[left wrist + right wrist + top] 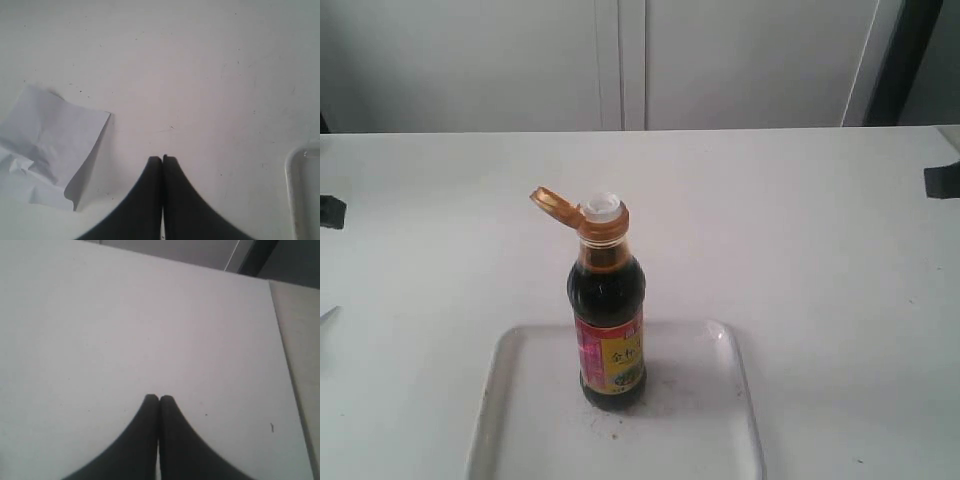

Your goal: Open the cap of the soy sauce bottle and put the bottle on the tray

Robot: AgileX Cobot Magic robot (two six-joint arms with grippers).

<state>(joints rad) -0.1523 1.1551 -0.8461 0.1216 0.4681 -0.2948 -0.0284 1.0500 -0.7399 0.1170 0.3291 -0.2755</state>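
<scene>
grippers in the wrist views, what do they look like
The left gripper and the right gripper look alike. Each has two matte black fingers, broad at the base and curving in to narrow, rounded tips. No cables, markings or labels show on them in either wrist view.

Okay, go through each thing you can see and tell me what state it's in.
Soy sauce bottle: upright on the tray, nearly full.
Cap: flipped open, spout exposed.
Tray: flat, carrying the bottle.
Left tool: shut, empty.
Right tool: shut, empty.
Paper sheet: crumpled, lying loose.
</scene>
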